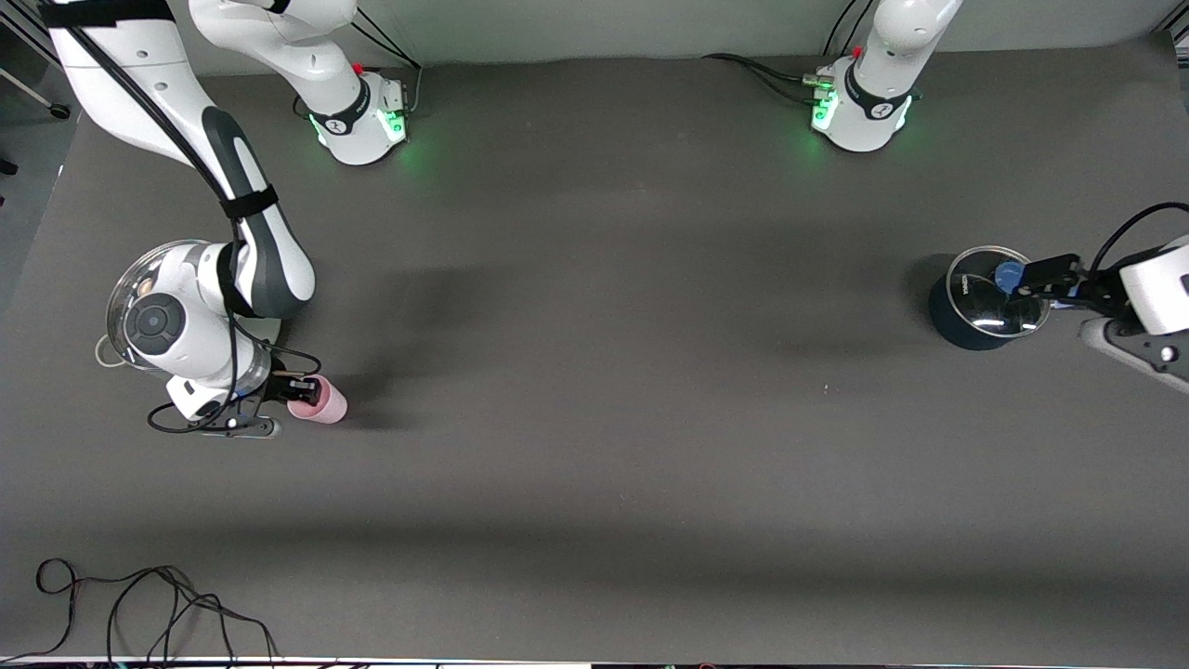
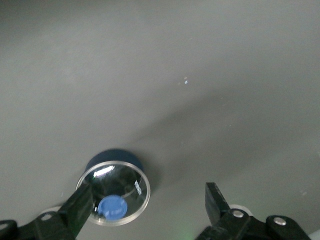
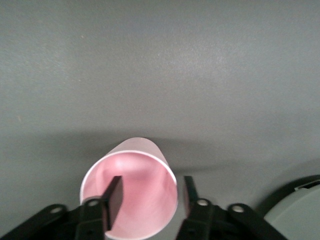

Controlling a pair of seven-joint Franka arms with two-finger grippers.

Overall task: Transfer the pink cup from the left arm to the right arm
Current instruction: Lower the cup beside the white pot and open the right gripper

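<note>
The pink cup point(image 1: 320, 403) is at the right arm's end of the table, upright with its mouth toward my right gripper point(image 1: 299, 395). In the right wrist view the cup point(image 3: 142, 170) shows its open mouth. My right gripper point(image 3: 151, 180) straddles the cup's wall, with one finger point(image 3: 112, 200) inside and the other point(image 3: 189, 192) just outside. A clear gap lies between the inner finger and the wall. My left gripper point(image 1: 1050, 279) is open and empty over a glass lid at the left arm's end of the table. In the left wrist view point(image 2: 147, 192) it holds nothing.
A dark pot point(image 1: 971, 330) has a glass lid point(image 1: 985, 302) with a blue knob point(image 1: 1008, 275), also seen in the left wrist view point(image 2: 111, 207). A second glass-lidded pot point(image 1: 125, 293) sits under the right arm's wrist. Loose cables point(image 1: 139, 604) lie by the table edge nearest the camera.
</note>
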